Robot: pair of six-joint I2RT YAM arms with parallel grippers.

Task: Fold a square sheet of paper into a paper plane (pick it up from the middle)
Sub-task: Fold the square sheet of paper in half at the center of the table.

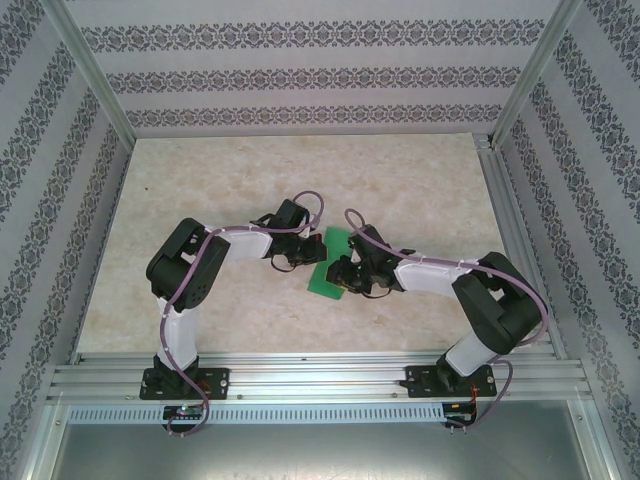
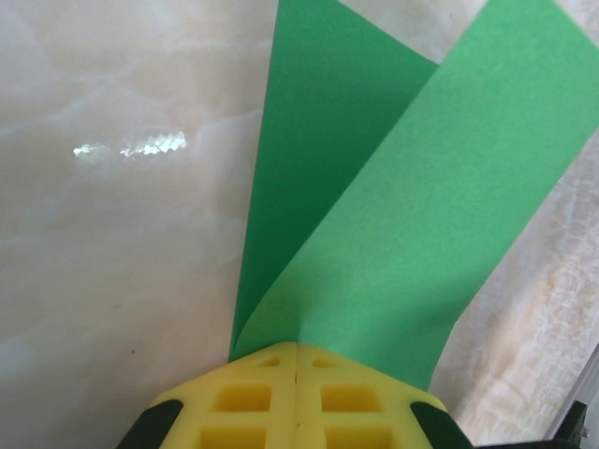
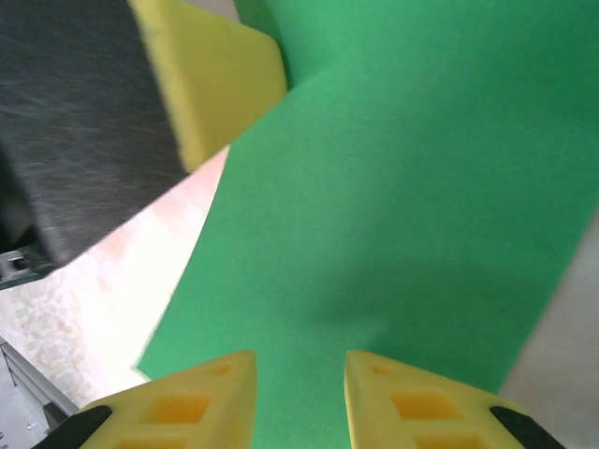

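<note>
The square sheet of paper (image 1: 325,278) is bright green and lies mid-table between my two grippers, partly hidden by them. In the left wrist view the paper (image 2: 374,206) is bent over on itself, one flap raised above the lower layer. My left gripper (image 2: 297,348) is shut at the bend, with the paper pinched at its yellow fingertips; seen from above, this gripper (image 1: 303,252) sits at the sheet's left edge. My right gripper (image 3: 299,369) is open just over the paper (image 3: 402,187), nothing gripped, and from above it (image 1: 345,275) is at the sheet's right side.
The marbled beige table (image 1: 300,170) is bare around the paper. Patterned walls and metal posts (image 1: 95,80) close in the sides and back. An aluminium rail (image 1: 320,380) runs along the near edge. The left gripper's finger (image 3: 211,75) stands close by in the right wrist view.
</note>
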